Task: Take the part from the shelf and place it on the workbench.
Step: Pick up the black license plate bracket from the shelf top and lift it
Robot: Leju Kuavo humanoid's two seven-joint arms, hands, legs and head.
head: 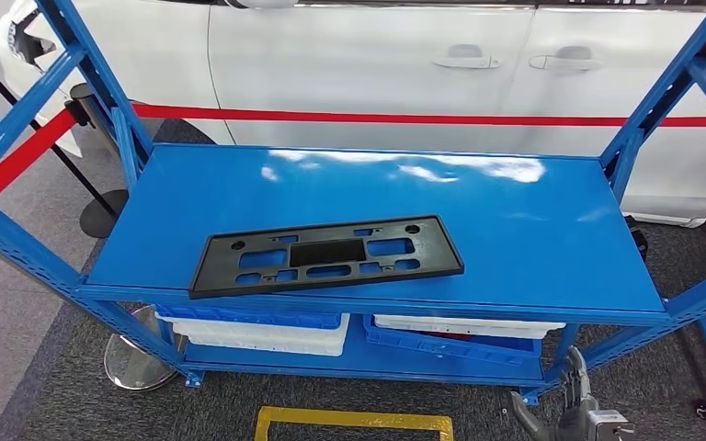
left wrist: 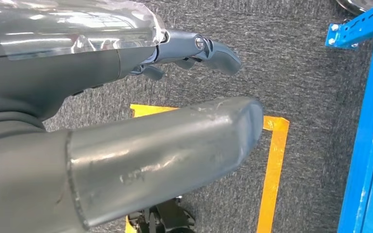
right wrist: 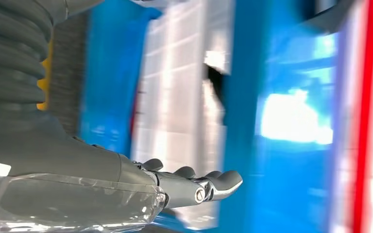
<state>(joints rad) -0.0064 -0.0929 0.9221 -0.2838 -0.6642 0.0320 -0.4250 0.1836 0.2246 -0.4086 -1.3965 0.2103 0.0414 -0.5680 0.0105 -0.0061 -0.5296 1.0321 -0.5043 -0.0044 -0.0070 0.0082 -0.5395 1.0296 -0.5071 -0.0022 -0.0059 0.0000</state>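
Blue steel shelf [head: 515,230], standing ahead of both hands, with its front lip the edge nearest the right hand [head: 577,404] and its corner posts closing each end. Black plastic part [head: 324,254], a flat slotted plate, lies untouched on the shelf top, well to the left of the right hand, one long side just inside the front lip. Nothing is yet grasped; reach, lift and transfer to the workbench all appear to remain. Bare shelf surface behind and to the right of the part gives approach room. Right hand is in front of the shelf, at about the height of its top, empty, fingers extended. Left hand [left wrist: 194,48] hangs over carpet, empty, fingers apart.
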